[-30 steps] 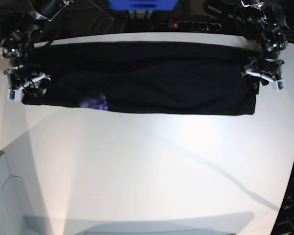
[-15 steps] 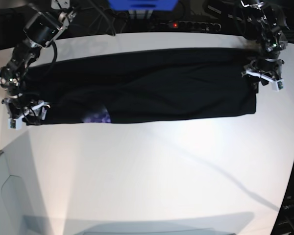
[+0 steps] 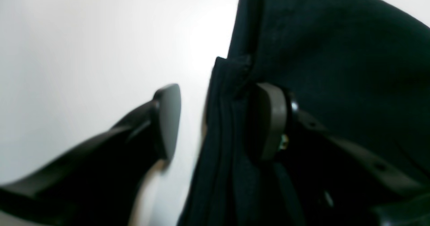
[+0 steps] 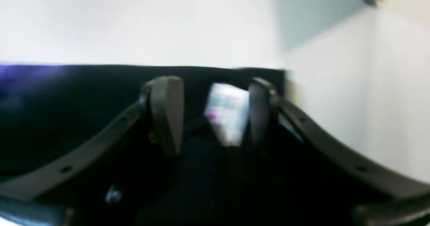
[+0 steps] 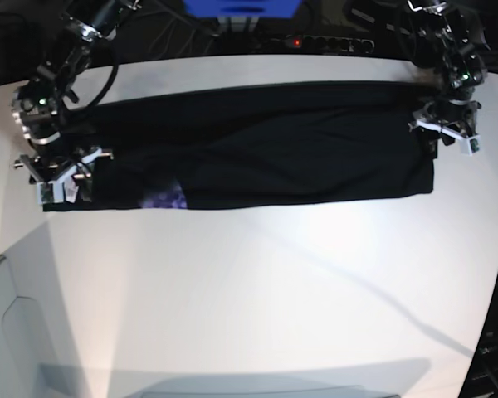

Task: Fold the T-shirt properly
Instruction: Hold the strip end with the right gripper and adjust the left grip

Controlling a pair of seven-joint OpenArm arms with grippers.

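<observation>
Both grippers stand unclenched at opposite ends of the T-shirt (image 5: 257, 149), left gripper (image 5: 450, 133) and right gripper (image 5: 62, 178), its long axis running between them

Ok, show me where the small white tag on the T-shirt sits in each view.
Base: tag not visible; the black T-shirt lies in a wide band across the table's far side.
Left wrist: tag not in it.
Right wrist: tag at centre, between the right gripper's fingers.
Shared landmark: the shirt's edge against the white table.
</observation>
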